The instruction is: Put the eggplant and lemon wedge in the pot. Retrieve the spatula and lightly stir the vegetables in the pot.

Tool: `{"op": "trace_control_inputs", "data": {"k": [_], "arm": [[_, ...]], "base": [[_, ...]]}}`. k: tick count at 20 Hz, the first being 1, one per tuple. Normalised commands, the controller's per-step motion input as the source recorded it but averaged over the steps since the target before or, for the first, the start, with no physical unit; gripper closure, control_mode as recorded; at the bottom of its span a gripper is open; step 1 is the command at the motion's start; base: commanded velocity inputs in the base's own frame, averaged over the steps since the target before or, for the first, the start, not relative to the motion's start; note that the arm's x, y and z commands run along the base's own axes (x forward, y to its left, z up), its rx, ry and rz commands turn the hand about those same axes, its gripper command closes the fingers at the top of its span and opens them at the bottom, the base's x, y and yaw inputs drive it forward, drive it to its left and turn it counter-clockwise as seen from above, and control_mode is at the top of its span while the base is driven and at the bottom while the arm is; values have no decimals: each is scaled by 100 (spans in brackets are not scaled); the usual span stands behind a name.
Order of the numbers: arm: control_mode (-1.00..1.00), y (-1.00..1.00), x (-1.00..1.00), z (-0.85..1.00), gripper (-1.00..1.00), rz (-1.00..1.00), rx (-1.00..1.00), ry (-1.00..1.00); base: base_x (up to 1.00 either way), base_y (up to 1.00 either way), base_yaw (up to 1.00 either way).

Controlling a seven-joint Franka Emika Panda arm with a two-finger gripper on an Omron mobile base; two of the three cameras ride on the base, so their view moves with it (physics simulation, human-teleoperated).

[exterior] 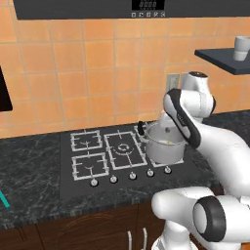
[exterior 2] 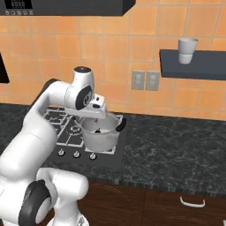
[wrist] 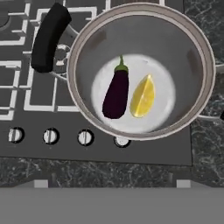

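The eggplant (wrist: pixel 116 93) lies on the bottom of the pot (wrist: pixel 87 52). It is dark purple with a small green stem. The lemon wedge (wrist: pixel 143 96) lies just beside it, also on the bottom of the pot. The two look very close, maybe touching.

The pot is shiny and round. It has a black handle (wrist: pixel 48 38) on one side. It stands on the stove (exterior: pixel 88 161), on the front burner nearest the robot arm. A row of small round knobs (wrist: pixel 50 136) runs along the front edge of the stove, just past the pot.

The gripper hangs right above the pot and looks straight down into it. Its finger tips are wide apart, so it is open. Nothing shows between them.

A bit of teal (exterior: pixel 4 199) pokes in at the far left edge of the dark counter (exterior: pixel 29 176), well apart from the pot. A grey cup (exterior 2: pixel 187 50) stands on a wall shelf (exterior 2: pixel 194 66).
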Motion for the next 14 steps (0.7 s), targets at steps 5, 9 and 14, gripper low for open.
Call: {"op": "trace_control_inputs", "data": {"k": [5, 9, 14], "arm": [[-100, 66, -82, 42, -100, 0, 0, 2], [-100, 59, -89, 28, -100, 0, 0, 0], [-100, 69, -68, 8, -100, 0, -4, 0]], "base": [[0, 0, 0], [0, 0, 0], [0, 0, 0]]}}
